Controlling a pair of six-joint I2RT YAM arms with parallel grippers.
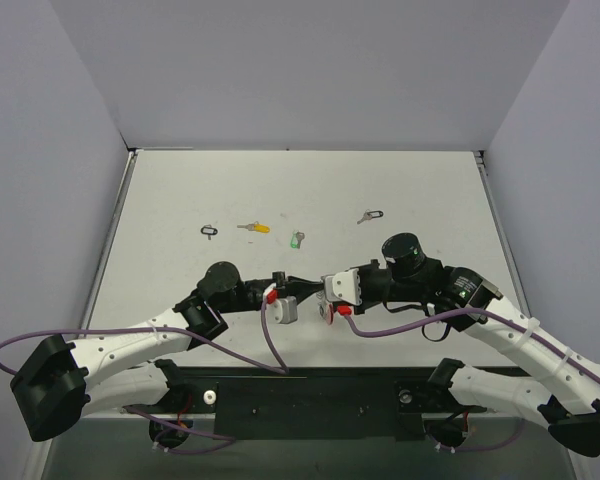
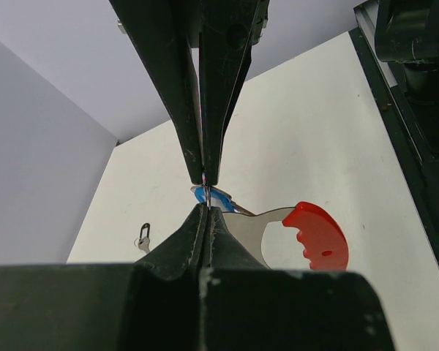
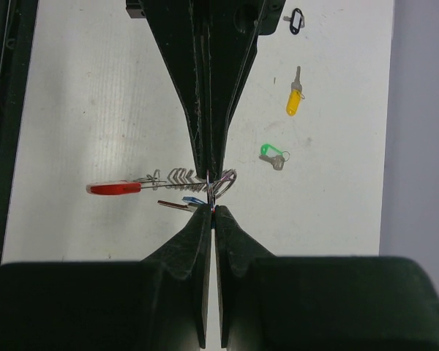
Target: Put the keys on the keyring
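The left gripper (image 2: 205,196) is clenched, its two dark fingers meeting at the tips. They pinch a thin sliver of silver metal that sits right against the blue-tagged key (image 2: 216,197). I take it to be part of that key, but I cannot tell for sure. Just beyond those tips hangs the keyring (image 2: 278,230), its red curved tag (image 2: 316,234) in the air above the white table (image 2: 307,124) and pointing away to the right.

The right gripper (image 3: 212,197) is also shut tight, gripping the round wire end of the keyring. From the right wrist view, the zigzag chain (image 3: 177,175) runs left from the fingertips to the red tag, which shows edge-on. The blue-tagged key lies just beside the chain, touching or nearly touching the fingertips.

From above, both grippers meet tip to tip near the front middle of the table. Three more keys lie further out, well apart from the grippers: a green-tagged key (image 1: 297,240), a yellow-tagged key (image 1: 255,227) and a black-tagged key (image 1: 210,231). Another key (image 1: 369,215) lies off to the right.
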